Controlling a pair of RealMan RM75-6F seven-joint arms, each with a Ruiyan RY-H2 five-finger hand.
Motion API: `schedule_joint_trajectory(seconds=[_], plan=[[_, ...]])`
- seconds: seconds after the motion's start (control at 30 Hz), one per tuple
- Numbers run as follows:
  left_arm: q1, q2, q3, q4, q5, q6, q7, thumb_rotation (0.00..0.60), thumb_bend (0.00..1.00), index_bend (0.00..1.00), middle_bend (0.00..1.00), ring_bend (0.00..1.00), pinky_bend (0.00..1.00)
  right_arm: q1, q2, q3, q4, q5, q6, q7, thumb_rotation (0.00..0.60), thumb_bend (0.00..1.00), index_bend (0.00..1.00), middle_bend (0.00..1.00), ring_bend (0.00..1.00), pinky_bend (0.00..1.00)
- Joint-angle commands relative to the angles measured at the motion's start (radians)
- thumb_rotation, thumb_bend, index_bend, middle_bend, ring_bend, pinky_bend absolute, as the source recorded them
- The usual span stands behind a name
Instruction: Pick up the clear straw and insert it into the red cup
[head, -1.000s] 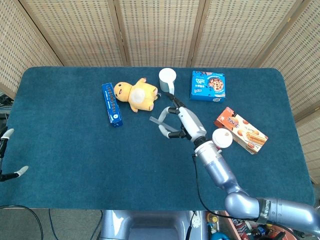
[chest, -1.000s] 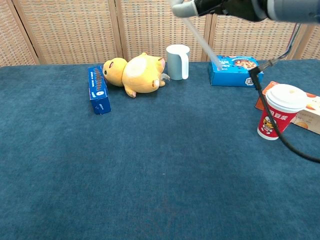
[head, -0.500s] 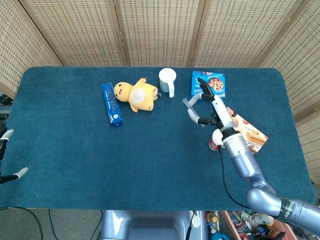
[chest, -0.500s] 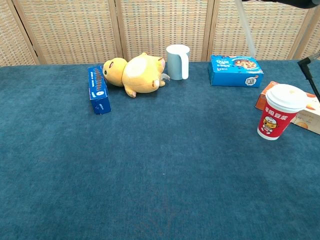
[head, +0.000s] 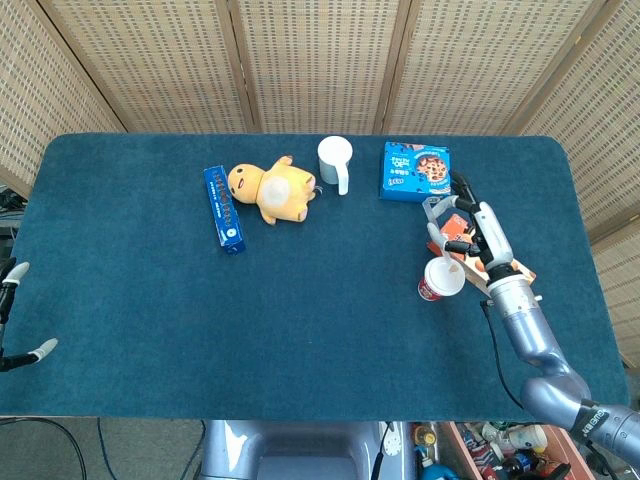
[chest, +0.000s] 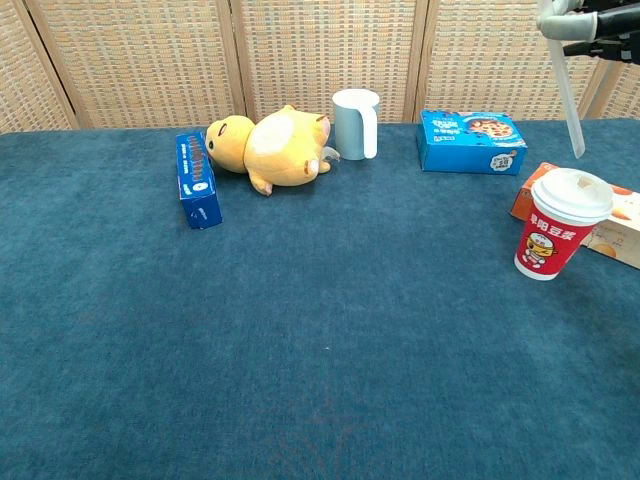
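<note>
The right hand (head: 463, 233) pinches the clear straw (chest: 567, 98) in its fingers, holding it nearly upright above the red cup (chest: 556, 236) and its white lid — the carrying step looks done, insertion not begun. Next, I judge, the tip must line up with the lid's opening and go straight down. The left hand (head: 12, 310), fingers apart, holds nothing at the blue-carpeted bench's (head: 150, 300) edge — wicker screens (head: 300, 60) stand behind.
</note>
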Motion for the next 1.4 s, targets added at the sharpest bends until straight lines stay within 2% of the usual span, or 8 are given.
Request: schedule_joint_trajectory(seconds=[0.03,0.47,1.4], plan=[[-0.001,-0.002,0.0,0.0,0.0,-0.001,0.002,0.6,0.15,0.0,0.0,0.0,0.0,-0.008,0.003,-0.017,0.02,-0.032,0.01,0.044,0.6,0.54,0.69,0.0,0.0,0.0],[-0.006,-0.007,-0.001,0.006,-0.005,-0.012,0.002,0.6,0.15,0.0,0.0,0.0,0.0,-0.004,0.003,-0.067,0.067,-0.081,0.032,0.121,0.6,0.55,0.69,0.0,0.0,0.0],[-0.002,-0.008,-0.003,0.011,-0.005,-0.001,0.002,0.6,0.15,0.0,0.0,0.0,0.0,0.037,-0.035,-0.108,0.117,-0.043,0.044,0.116,0.6,0.55,0.69,0.0,0.0,0.0]])
